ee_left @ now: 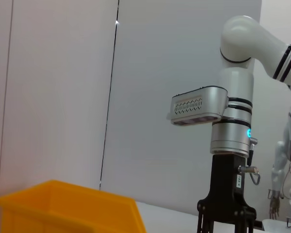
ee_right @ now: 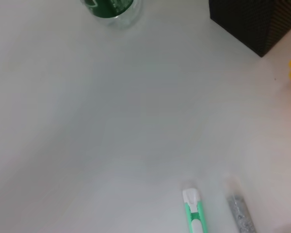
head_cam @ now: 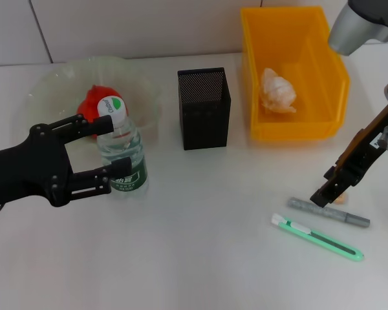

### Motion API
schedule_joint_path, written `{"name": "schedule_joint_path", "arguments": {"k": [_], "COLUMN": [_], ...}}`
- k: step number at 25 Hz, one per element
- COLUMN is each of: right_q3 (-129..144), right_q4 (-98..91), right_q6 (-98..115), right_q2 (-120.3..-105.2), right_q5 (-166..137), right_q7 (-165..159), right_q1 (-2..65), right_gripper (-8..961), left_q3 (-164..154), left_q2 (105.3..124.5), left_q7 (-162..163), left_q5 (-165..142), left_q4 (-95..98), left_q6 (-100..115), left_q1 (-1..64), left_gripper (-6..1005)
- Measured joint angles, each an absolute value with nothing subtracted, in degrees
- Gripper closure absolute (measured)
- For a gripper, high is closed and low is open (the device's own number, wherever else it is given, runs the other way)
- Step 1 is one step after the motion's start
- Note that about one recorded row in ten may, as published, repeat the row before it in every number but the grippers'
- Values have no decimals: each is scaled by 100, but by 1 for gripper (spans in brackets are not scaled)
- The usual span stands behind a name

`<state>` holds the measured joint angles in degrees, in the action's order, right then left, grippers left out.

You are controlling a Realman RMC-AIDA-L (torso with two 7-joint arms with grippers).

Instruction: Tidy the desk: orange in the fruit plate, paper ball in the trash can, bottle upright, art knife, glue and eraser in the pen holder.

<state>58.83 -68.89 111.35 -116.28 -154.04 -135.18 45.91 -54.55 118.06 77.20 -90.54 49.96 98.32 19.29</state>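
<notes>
Spread wide, the left gripper (head_cam: 103,148) brackets the bottle (head_cam: 121,152), one finger in front of its white cap, the other in front of its green label; whether either finger touches it cannot be told. That bottle stands upright on the white desk (head_cam: 200,258), just in front of the clear fruit plate (head_cam: 52,87), which holds the orange (head_cam: 89,103). To the right stands the black mesh pen holder (head_cam: 204,108), then the yellow trash can (head_cam: 291,71) with the paper ball (head_cam: 277,90) inside. Farther right, the right gripper (head_cam: 328,191) reaches down to the far end of the grey glue stick (head_cam: 328,212); its fingers are partly open. Near it lies the green art knife (head_cam: 317,237), just in front of the glue stick.
</notes>
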Motion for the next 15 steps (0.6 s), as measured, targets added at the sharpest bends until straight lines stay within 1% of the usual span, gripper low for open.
{"name": "schedule_joint_path", "arguments": {"k": [7,12,15], "right_q3": [6336,6469,6547], "right_q4": [-6906,-6886,-6862], "right_q6": [11084,11081,11081], "right_q2": [-11731,-11858,-11878], "right_q5": [-15443,-15675,-15712], "right_q7": [-13673,-13715,-13745], "right_q1": [4618,4703,4743], "right_gripper": [321,321,322], "left_q3": [-5430,-5429,-5431], "left_q2": [11803,11803,11803], "left_q7": [7669,7665,7657], "left_q5": [-9061,-9062,-9062], "left_q4": [4908,4908,4909], "left_q6": [9826,9826,9826], "left_q1": [1973,1973,1970], "left_gripper": [193,193,193]}}
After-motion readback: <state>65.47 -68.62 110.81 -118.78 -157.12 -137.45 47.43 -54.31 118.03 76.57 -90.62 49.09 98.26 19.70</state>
